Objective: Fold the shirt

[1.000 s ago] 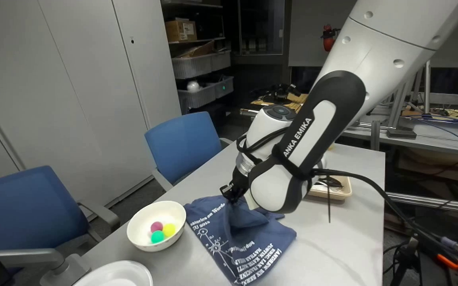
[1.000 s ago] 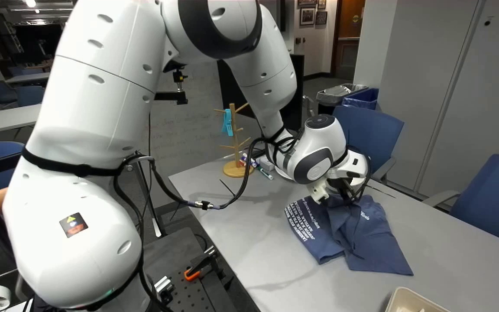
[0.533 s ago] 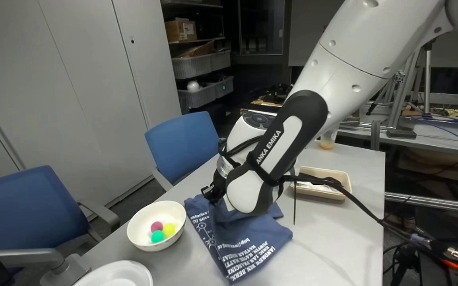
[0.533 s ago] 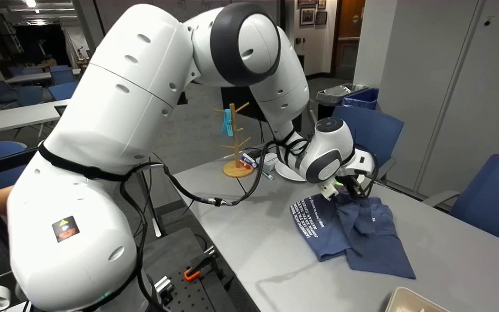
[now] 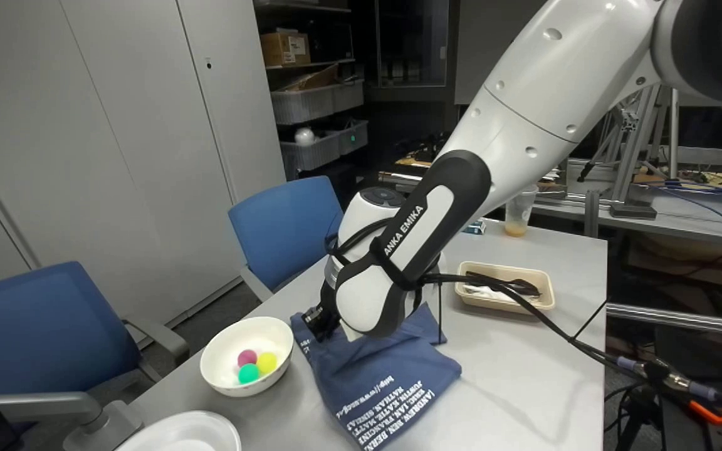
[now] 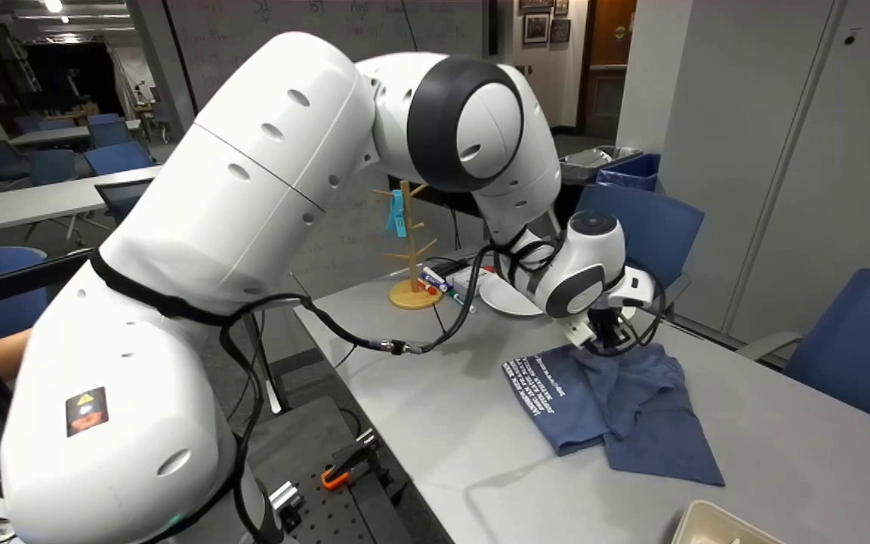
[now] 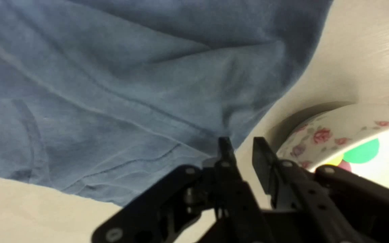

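The navy-blue shirt [image 5: 392,376] lies on the table with part of it folded over, and white lettering shows near its front corner. It also shows in an exterior view [image 6: 654,423], with creased layers and a loose lower edge. In the wrist view the shirt [image 7: 130,84] fills the upper left, with a hem and wrinkles. My gripper [image 7: 241,140] is partly open, with an empty gap between the fingertips. It is over the shirt's edge on the bowl side. In an exterior view the gripper [image 5: 320,329] is low over the shirt; its fingertips are hard to see there.
A white flowered bowl [image 7: 319,135] with coloured balls stands close beside the gripper; it also shows in an exterior view [image 5: 223,360]. A white plate [image 5: 185,432], a beige tray [image 5: 505,305], a plastic cup [image 5: 519,213] and a wooden peg stand [image 6: 410,257] are on the table.
The arm has moved toward the bowl and lower. The raised fold of the shirt has moved the same way and now lies flatter, covering most of the printed diagram.
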Controlling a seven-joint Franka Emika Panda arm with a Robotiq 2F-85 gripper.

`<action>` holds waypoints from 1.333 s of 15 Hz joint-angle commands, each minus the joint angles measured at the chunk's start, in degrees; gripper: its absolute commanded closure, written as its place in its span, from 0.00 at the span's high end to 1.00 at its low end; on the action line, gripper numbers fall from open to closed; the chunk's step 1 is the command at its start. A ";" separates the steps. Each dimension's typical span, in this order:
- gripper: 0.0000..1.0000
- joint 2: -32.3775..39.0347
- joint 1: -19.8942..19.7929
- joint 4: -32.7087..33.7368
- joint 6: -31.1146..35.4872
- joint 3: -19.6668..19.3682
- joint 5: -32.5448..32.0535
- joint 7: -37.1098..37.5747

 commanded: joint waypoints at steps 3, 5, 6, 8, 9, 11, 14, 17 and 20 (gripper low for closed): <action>0.68 1.36 1.96 2.59 -1.94 -4.86 -4.48 -0.72; 0.83 0.19 1.84 1.12 -2.88 -4.88 -4.13 0.25; 0.92 -0.36 2.01 0.45 -3.52 -5.10 -3.95 0.61; 1.00 -2.62 0.76 -1.63 -7.73 -3.29 -3.07 0.77; 1.00 -3.86 -0.15 -2.52 -11.09 -2.07 -2.97 0.07; 1.00 -5.69 -1.06 -3.60 -16.13 -1.02 -3.23 -1.15; 1.00 -8.14 -0.42 -4.47 -21.83 -3.26 -5.08 -1.09; 1.00 -10.88 0.35 -5.14 -26.66 -5.04 -7.37 -0.93; 1.00 -14.44 -0.53 -5.15 -34.68 -2.89 -8.51 -4.31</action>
